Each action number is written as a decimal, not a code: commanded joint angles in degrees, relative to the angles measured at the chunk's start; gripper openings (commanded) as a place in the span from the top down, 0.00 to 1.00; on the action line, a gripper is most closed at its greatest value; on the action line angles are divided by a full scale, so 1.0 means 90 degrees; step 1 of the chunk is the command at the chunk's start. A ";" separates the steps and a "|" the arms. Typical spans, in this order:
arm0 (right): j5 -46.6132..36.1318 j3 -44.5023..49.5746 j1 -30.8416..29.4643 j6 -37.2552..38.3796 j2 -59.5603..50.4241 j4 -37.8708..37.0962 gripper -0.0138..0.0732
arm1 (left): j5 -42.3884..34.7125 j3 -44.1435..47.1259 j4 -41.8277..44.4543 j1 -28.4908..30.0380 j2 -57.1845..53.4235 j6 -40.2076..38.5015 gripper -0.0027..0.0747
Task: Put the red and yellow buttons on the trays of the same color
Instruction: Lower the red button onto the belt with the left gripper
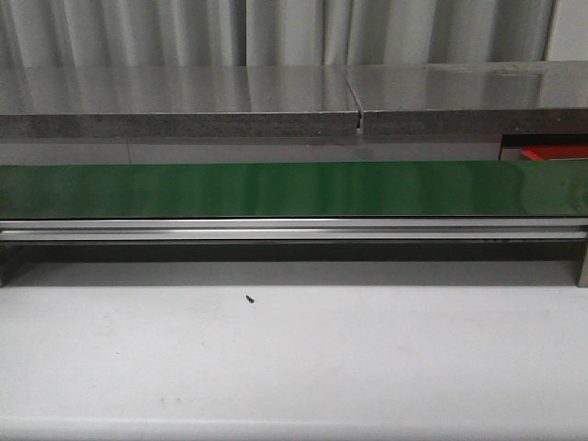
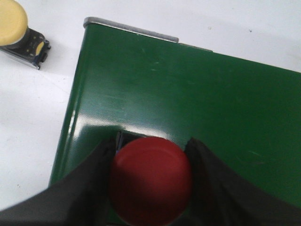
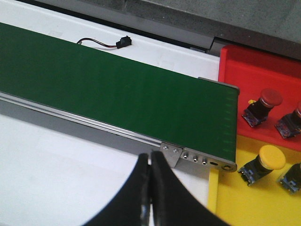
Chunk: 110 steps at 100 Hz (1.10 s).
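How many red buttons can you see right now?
3, maybe more hidden. One red button sits between the left gripper fingers over the green belt. One lies on the red tray, and another is cut off at the frame edge.

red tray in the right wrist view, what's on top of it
Two red-capped buttons lie on the red tray: one red button in full view, another cut off by the frame edge. The rest of the tray lies outside the picture.
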 commanded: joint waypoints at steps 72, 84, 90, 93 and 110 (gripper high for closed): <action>-0.0402 -0.0179 -0.0001 -0.0019 -0.0033 0.0022 0.92 | -0.0330 -0.0222 -0.0298 -0.0050 -0.0884 0.0052 0.20; -0.0407 -0.0179 -0.0001 -0.0019 -0.0033 0.0022 0.92 | -0.0513 -0.0222 -0.0298 -0.0036 -0.1293 0.0093 0.20; -0.0407 -0.0179 -0.0001 -0.0019 -0.0033 0.0022 0.92 | -0.0593 -0.0222 -0.0298 0.0035 -0.1429 0.0154 0.20; -0.0407 -0.0179 -0.0001 -0.0019 -0.0033 0.0022 0.92 | -0.0612 -0.0222 -0.0272 0.0091 -0.1478 0.0184 0.20; -0.0407 -0.0179 -0.0001 -0.0019 -0.0033 0.0022 0.92 | -0.0549 -0.0222 -0.0274 0.0840 -0.1404 0.0183 0.20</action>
